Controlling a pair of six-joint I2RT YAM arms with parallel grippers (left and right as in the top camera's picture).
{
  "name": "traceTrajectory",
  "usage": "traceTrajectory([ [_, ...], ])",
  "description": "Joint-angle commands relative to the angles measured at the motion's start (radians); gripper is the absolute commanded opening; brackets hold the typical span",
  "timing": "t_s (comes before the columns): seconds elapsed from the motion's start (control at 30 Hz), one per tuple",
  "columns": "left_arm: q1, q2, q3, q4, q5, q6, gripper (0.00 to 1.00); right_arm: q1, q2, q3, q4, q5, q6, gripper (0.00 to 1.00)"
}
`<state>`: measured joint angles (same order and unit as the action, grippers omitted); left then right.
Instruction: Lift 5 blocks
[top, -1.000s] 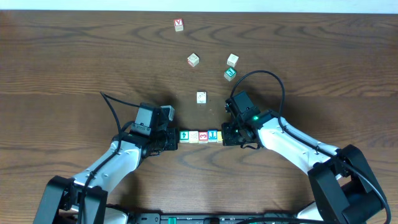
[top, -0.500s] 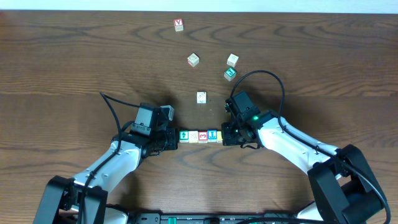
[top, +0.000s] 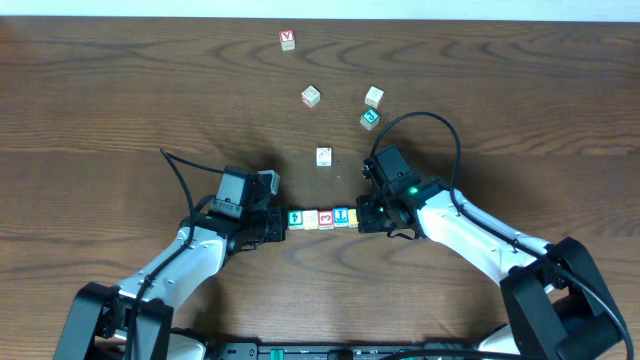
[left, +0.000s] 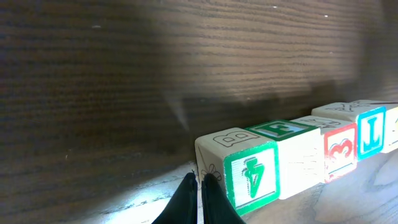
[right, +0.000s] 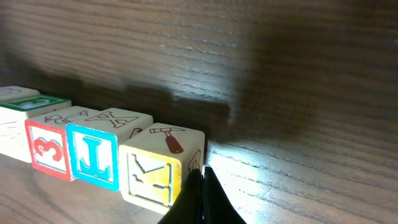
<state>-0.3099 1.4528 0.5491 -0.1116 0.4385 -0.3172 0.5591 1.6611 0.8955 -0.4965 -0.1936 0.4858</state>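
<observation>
**Q:** Entry one, left wrist view: what is lost?

**A:** In the row of blocks (left: 292, 158), the yellow block (left: 392, 129) is cut off by the right edge. The left gripper (left: 199, 182) is cropped by the lower edge, and the far table (left: 93, 43) is blurred.

**Q:** Entry two, right wrist view?

**A:** The far end of the row is cut off by the left edge. The right gripper (right: 202, 183) is cropped below, so only its tips are shown.

**Q:** Entry three, overhead view?

**A:** The yellow block is largely covered by the right gripper. The markings on most of the loose cubes (top: 311, 96) are too small to be read. Both arm bases are cut off by the lower edge.
</observation>
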Motion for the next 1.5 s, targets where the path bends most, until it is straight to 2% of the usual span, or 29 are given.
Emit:
traceTrajectory([
  [0.0,-0.023,-0.004,0.012,0.019,0.157,0.005,0.07,0.025,-0.029,0.013,0.032,-0.193,-0.012,0.01],
  [0.97,-0.023,-0.082,0.027,0.015,0.199,-0.003,0.07,0.025,-0.039,0.016,0.033,-0.206,-0.012,0.01],
  [1.47,-0.023,-0.082,0.027,0.002,0.202,-0.003,0.07,0.025,-0.111,0.017,0.032,-0.215,-0.031,0.01],
])
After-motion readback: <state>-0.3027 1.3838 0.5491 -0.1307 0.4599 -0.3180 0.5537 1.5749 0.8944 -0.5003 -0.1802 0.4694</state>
